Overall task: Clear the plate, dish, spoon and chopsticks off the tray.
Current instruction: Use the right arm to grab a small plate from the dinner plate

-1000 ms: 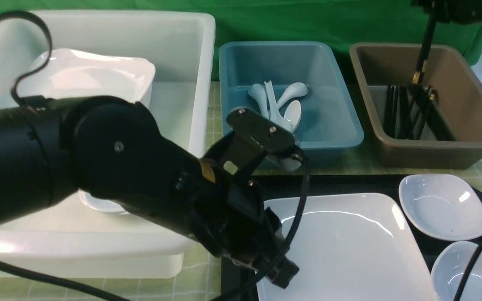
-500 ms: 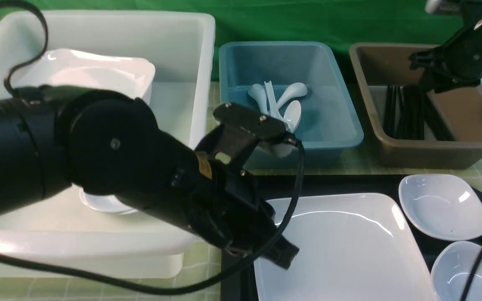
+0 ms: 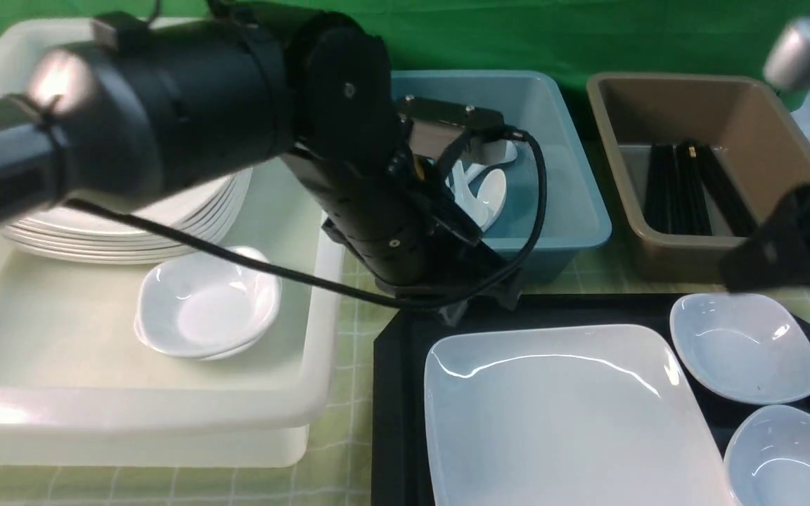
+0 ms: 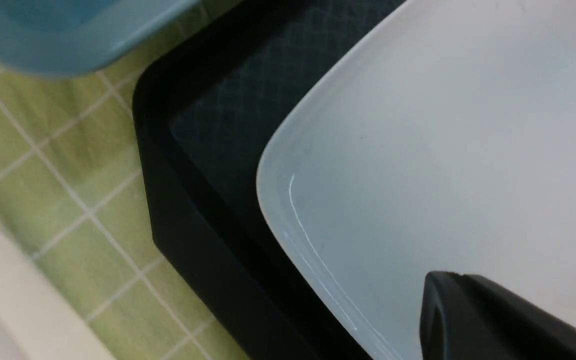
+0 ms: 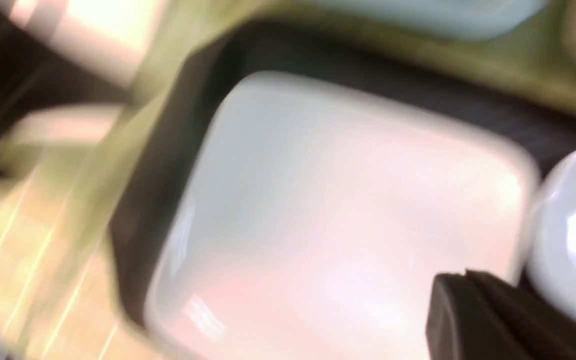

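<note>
The large white plate [image 3: 567, 414] lies on the black tray [image 3: 394, 393], with two small white dishes [image 3: 742, 348] [image 3: 792, 457] to its right. My left gripper [image 3: 486, 299] hovers at the tray's far left corner, above the plate's corner [image 4: 443, 150]; its fingers [image 4: 450, 280] are shut and empty. My right gripper [image 5: 463, 280] is also shut and empty, and its blurred arm [image 3: 792, 246] hangs above the far dish. Spoons [image 3: 489, 193] lie in the teal tub [image 3: 574, 211]. Black chopsticks [image 3: 679, 190] lie in the brown tub [image 3: 763, 140]. Neither shows on the tray.
A big white tub [image 3: 292, 379] at the left holds a stack of plates [image 3: 131, 225] and small dishes [image 3: 201, 309]. A green checked cloth [image 3: 356, 309] covers the table between tubs and tray. My left arm reaches across the white tub's far right corner.
My left arm swung from the plate's near left up to the tray's far left corner. The right arm dropped from above the brown tub toward the tray, jaws closing; its chopstick now lies in that tub.
</note>
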`<state>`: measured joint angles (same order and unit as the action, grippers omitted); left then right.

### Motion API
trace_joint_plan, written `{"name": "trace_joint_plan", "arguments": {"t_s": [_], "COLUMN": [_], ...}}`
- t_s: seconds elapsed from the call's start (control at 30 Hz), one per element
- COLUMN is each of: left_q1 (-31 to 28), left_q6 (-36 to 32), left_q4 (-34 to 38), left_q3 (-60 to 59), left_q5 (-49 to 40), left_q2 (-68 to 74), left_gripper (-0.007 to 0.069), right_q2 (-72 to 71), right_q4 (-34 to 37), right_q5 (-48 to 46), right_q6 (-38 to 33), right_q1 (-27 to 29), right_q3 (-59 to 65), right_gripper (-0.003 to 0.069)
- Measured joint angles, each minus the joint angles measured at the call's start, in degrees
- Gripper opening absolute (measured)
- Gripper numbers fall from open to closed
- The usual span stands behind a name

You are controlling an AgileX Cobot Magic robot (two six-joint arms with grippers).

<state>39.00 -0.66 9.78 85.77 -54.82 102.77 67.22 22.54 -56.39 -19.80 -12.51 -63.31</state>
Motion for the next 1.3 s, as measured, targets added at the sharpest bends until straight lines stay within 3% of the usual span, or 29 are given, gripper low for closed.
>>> {"name": "trace_joint_plan", "arguments": {"t_s": [0.17, 0.43, 0.53, 0.63, 0.7, 0.77, 0.8, 0.83, 0.87, 0.9, 0.93, 1.0, 1.07, 1.13, 1.23, 1.3], "left_q1": [0.0, 0.0, 0.0, 0.0, 0.0, 0.0, 0.0, 0.0, 0.0, 0.0, 0.0, 0.4, 1.3, 3.3, 6.5, 8.5], "left_q6": [-0.5, 0.2, 0.7, 0.7, 0.7, 0.7, 0.7, 0.7, 0.7, 0.7, -1.1, -6.5, -12.6, -18.5, -21.9, -22.7], "left_q4": [-2.5, -7.1, -7.2, -6.8, -6.4, -6.2, -6.2, -6.0, -5.1, -5.0, -1.2, 4.0, 9.0, 14.4, 17.1, 18.2], "left_q3": [1.2, 1.2, 1.2, 1.3, 1.3, 1.7, 1.9, 2.1, 2.4, 2.5, 2.7, 2.7, 2.7, 2.3, 0.7, -0.6], "left_q5": [2.6, 6.9, 7.9, 8.7, 8.2, 6.5, 6.4, 6.0, 5.0, 4.9, 4.8, 4.6, 4.5, 4.3, 5.6, 7.7], "left_q2": [6.3, 12.3, 12.6, 12.6, 12.2, 11.1, 10.8, 10.0, 8.2, 7.9, 5.1, 2.4, 0.1, -2.6, -5.2, -6.2], "left_gripper": [0.0112, 0.0420, 0.0485, 0.0510, 0.0496, 0.0437, 0.0428, 0.0379, 0.0282, 0.0268, 0.0141, 0.0050, 0.0022, 0.0007, 0.0001, 0.0001], "right_q2": [-9.0, -16.9, -17.0, -16.5, -15.5, -13.7, -13.5, -12.2, -10.1, -9.5, -7.2, -4.5, -2.8, -1.2, -0.1, 0.5], "right_q4": [0.0, -0.2, -0.5, -5.7, -14.8, -24.6, -26.5, -29.7, -32.2, -32.1, -29.3, -26.0, -25.0, -25.9, -28.3, -31.1], "right_q5": [2.6, 4.0, 5.1, 5.2, 4.3, 2.4, 2.1, 0.9, -0.9, -1.4, -3.7, -5.3, -5.0, -3.3, 0.7, 4.4], "right_q6": [-0.4, 0.6, 0.8, 6.1, 12.8, 18.4, 19.3, 20.8, 20.8, 20.5, 16.6, 13.7, 12.6, 12.6, 13.1, 15.1], "right_q1": [-4.4, -4.8, -4.8, -4.9, -4.9, -4.9, -4.9, -4.8, -4.8, -4.8, -5.6, -7.2, -9.2, -11.3, -13.2, -13.8], "right_q3": [10.1, 13.7, 13.7, 13.7, 13.7, 13.9, 13.9, 13.9, 14.1, 14.1, 14.5, 15.5, 17.2, 20.1, 24.7, 28.6], "right_gripper": [0.0027, 0.0027, 0.0027, 0.0022, 0.0022, 0.0022, 0.0022, 0.0023, 0.0031, 0.0036, 0.0064, 0.0134, 0.0218, 0.0354, 0.0488, 0.0538]}}
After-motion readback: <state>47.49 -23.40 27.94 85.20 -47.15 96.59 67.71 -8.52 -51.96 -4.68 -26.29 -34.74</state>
